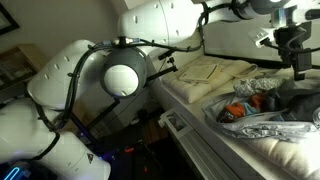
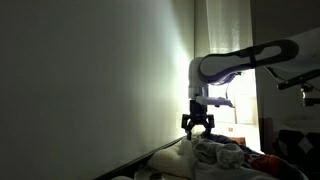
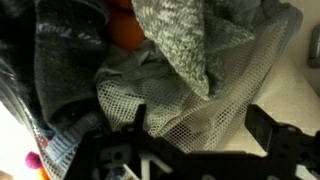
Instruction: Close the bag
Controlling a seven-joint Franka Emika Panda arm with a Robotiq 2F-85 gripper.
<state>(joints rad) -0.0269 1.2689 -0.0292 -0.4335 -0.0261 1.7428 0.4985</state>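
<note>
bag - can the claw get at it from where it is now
Probably yes: the claw hangs open right over the bag, and nothing visible sits between them.

The bag (image 1: 262, 108) is a floppy, crinkled grey-silver sack slumped on a pale cushioned surface (image 1: 285, 155), its mouth gaping open. Orange and red items (image 1: 237, 111) show inside. In the wrist view its material is fine mesh, bunched in folds around grey knitted fabric (image 3: 175, 35).

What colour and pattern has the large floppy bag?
The large floppy bag is light grey with a fine mesh pattern; the wrist view shows it best.
</note>
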